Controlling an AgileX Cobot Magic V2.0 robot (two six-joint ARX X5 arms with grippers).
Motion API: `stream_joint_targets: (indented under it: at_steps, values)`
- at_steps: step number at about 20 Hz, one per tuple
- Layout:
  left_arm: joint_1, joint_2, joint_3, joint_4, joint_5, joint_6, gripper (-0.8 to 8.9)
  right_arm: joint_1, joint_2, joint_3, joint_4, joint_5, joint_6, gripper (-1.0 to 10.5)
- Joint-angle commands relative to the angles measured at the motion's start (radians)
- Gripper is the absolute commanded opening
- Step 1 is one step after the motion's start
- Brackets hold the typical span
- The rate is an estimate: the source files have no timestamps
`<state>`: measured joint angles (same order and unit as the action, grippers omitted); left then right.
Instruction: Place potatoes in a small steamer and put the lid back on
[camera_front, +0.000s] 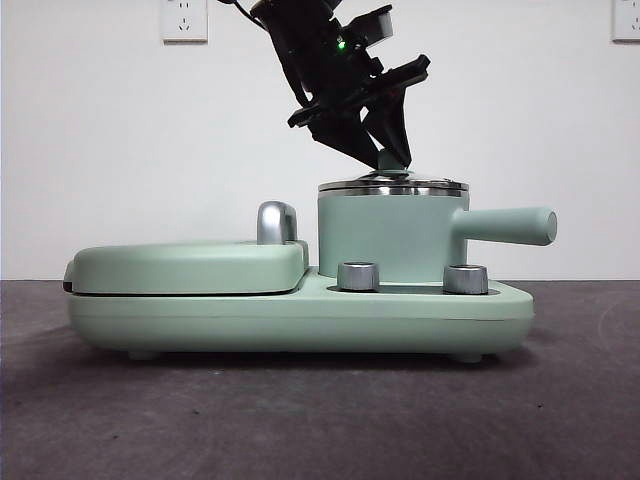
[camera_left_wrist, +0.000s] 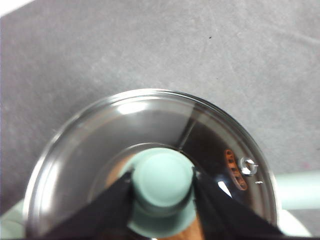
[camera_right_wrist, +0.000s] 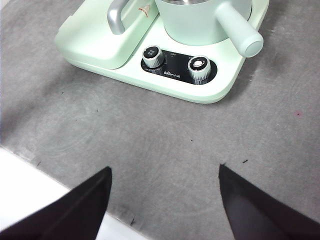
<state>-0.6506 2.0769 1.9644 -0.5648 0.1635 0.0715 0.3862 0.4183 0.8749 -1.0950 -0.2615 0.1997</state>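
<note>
The mint-green steamer pot (camera_front: 385, 235) stands on the cooker base with its stubby handle (camera_front: 510, 226) pointing right; it also shows in the right wrist view (camera_right_wrist: 200, 22). The glass lid (camera_left_wrist: 95, 145) sits on the pot's rim (camera_front: 393, 186). My left gripper (camera_left_wrist: 162, 187) is shut on the lid's mint-green knob (camera_left_wrist: 164, 179), and comes down from above in the front view (camera_front: 385, 150). The orange-brown potato (camera_left_wrist: 187, 231) shows dimly through the glass inside the pot. My right gripper (camera_right_wrist: 165, 200) is open and empty over the table in front of the cooker.
The mint-green cooker base (camera_front: 300, 320) carries a flat griddle cover (camera_front: 185, 265) with a chrome handle (camera_front: 277, 222) on the left and two steel dials (camera_front: 359, 276) (camera_front: 465, 279) at the front. Grey table surface (camera_right_wrist: 165, 145) lies in front; a white edge (camera_right_wrist: 30, 195) is nearby.
</note>
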Motion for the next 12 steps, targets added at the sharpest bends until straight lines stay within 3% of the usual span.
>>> stream_joint_targets:
  at_steps: [1,3,5,12]
  values:
    - [-0.003,0.005,0.046,0.002,0.004,-0.061,3.7,0.006,0.002,0.006,0.009,0.0,0.01,3.4]
    - [-0.001,-0.03,0.047,-0.005,0.004,-0.062,4.42,0.006,0.002,0.006,0.009,0.0,0.01,3.4]
    - [-0.001,-0.08,0.047,-0.049,0.004,-0.061,4.42,0.006,0.002,0.006,0.009,0.0,0.01,3.4]
    - [-0.002,-0.294,0.047,-0.459,0.037,-0.013,4.38,0.006,0.002,0.006,0.01,-0.001,0.011,3.4]
